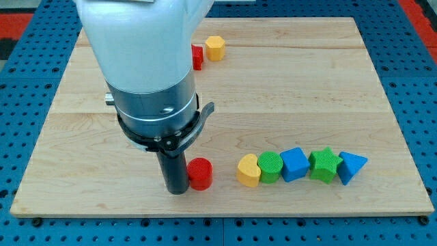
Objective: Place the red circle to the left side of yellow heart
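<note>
The red circle [201,173] lies near the view's bottom, left of the yellow heart [248,170] with a gap between them. My tip [177,189] rests on the board touching the red circle's left side. The yellow heart starts a row running to the view's right.
Right of the heart sit a green circle [271,167], a blue cube [295,164], a green star [324,165] and a blue triangle [351,167]. At the view's top a red star [197,57], half hidden by the arm, sits beside a yellow hexagon [215,48].
</note>
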Robot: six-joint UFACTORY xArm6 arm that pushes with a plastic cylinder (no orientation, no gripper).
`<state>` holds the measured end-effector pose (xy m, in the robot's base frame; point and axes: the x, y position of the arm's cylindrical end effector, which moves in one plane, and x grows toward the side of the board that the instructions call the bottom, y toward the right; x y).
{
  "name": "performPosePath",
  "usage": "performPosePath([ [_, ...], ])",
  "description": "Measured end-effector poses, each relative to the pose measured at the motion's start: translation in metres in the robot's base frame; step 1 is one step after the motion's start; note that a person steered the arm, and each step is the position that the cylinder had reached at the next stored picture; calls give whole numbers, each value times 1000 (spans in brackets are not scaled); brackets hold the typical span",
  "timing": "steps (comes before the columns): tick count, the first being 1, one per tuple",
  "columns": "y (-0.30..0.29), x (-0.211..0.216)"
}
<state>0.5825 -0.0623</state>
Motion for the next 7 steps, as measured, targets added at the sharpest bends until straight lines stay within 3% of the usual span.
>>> performPosePath([
  [4,26,-4],
  [7,10,-39],
])
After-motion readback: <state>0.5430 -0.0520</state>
